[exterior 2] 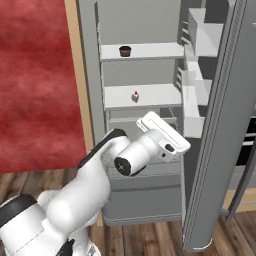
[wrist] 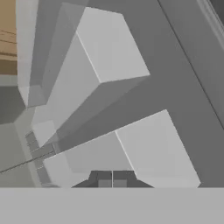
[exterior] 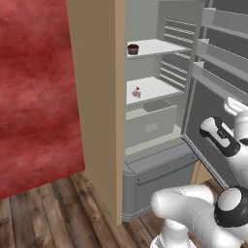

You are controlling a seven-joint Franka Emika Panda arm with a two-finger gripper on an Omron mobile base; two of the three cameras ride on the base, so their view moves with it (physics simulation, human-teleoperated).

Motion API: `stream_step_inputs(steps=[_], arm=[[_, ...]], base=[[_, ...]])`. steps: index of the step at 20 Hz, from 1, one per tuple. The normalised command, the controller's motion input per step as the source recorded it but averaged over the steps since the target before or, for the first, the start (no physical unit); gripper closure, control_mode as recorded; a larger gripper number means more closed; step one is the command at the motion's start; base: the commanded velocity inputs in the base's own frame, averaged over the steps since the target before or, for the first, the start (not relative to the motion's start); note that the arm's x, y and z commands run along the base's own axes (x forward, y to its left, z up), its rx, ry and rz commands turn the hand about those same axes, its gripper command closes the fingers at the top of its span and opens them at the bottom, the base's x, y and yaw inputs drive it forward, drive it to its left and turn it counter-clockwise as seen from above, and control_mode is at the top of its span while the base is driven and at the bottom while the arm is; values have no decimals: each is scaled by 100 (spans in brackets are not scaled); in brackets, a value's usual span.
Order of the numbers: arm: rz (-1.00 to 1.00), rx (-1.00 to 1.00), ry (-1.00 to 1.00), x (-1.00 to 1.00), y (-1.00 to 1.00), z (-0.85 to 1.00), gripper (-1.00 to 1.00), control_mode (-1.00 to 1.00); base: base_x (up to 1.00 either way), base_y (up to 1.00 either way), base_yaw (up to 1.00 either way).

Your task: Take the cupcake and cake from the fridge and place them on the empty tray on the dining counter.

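The fridge [exterior: 160, 126] stands with its door [exterior 2: 220, 125] swung wide, set into a tan wooden surround beside a red wall [exterior: 34, 87]. On the upper white shelf [exterior: 160, 47] sits the cupcake [exterior: 133, 49], small and dark brown, near the shelf's front left corner. One shelf down [exterior: 155, 89], the cake [exterior: 137, 92] rests close to the front edge, a pale little wedge with a red dot on top. Below that shelf is a grey drawer [exterior: 150, 125].

The arm reaches up from below toward the open fridge, its wrist bent in front of the drawer in the right base view. The tool [wrist: 112, 178] shows in the hand view as two dark tips pressed together side by side, with nothing between them. That view looks at the white bins [wrist: 113, 43] on the inner face of the door, seen at a tilt, so the tool faces the door side and not the shelves.

Both the cupcake and the cake lie above the hand and well apart from it, toward the left of the fridge interior, while the hand hangs lower and more to the right, near the door. The cake is the nearer of the two; the cupcake is a shelf higher still. Wooden floorboards [exterior: 43, 213] run under the fridge.
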Motion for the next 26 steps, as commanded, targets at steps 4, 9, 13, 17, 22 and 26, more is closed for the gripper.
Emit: stream_step_inputs(steps=[4, 9, 13, 17, 22, 26], arm=[[0, 15, 1, 94, -100, -9, 100, -100], [0, 20, 11, 100, -100, -25, 100, -100], [0, 24, 2, 61, -88, 3, 100, -100], [0, 1, -24, -77, 6, 23, 100, -100], [12, 0, 0, -55, 33, 63, 100, -100], [25, -7, 33, -68, 82, 100, 100, -100]], base=[[0, 0, 0], [0, 0, 0], [0, 0, 0], [0, 0, 0], [0, 0, 0], [0, 0, 0]])
